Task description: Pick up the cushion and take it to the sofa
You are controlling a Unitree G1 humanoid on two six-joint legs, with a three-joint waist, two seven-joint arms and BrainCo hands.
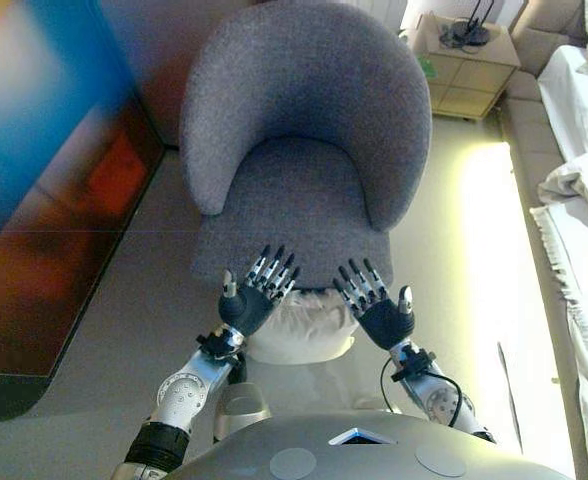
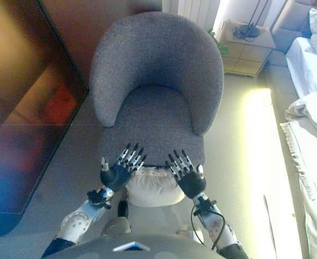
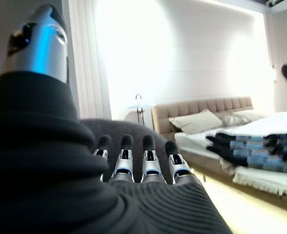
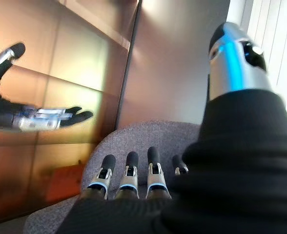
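Grey fabric fills your view: a round-backed armchair [image 1: 304, 140] stands directly ahead, its seat edge just past both of your hands. Your left hand [image 1: 246, 303] and right hand [image 1: 384, 318] hang side by side, fingers straight and released, grasping nothing. Below and between them, the white cushion [image 1: 299, 330] lies on the floor against the chair's front. To your right a bed [image 1: 579, 150] with white bedding runs along the room; a small nightstand [image 1: 466, 70] sits beyond the chair.
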